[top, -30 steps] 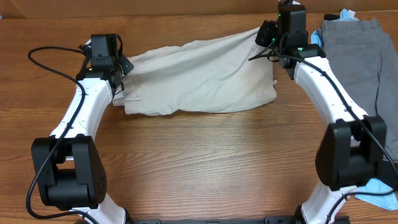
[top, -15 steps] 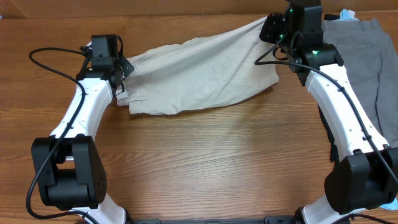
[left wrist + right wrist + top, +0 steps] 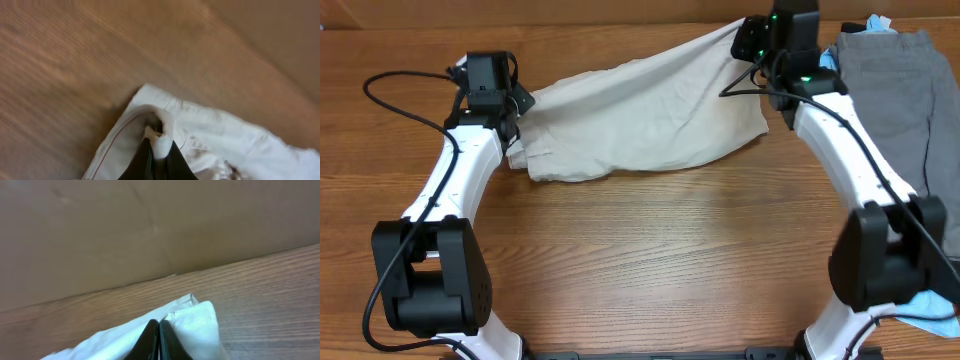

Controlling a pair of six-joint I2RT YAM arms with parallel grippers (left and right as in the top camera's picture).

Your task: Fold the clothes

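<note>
Left pincer (image 3: 159, 150): we see it pinching the beige shorts (image 3: 640, 120) at their left edge.
Right pincer (image 3: 160, 330): we see it pinching their right corner.
Grey shorts (image 3: 895, 90): on the counter (image 3: 660, 260).

The pale beige shorts (image 3: 640, 115) are held up, stretched sideways over the far middle of the table (image 3: 650, 260), wrinkled. Their right corner is drawn up toward the far edge and their left end is bunched. At the far right, grey shorts (image 3: 895, 90) lie spread out with a light-blue garment (image 3: 878, 22) peeking from behind them, and another light-blue piece (image 3: 932, 305) sits at the near right edge.
</note>
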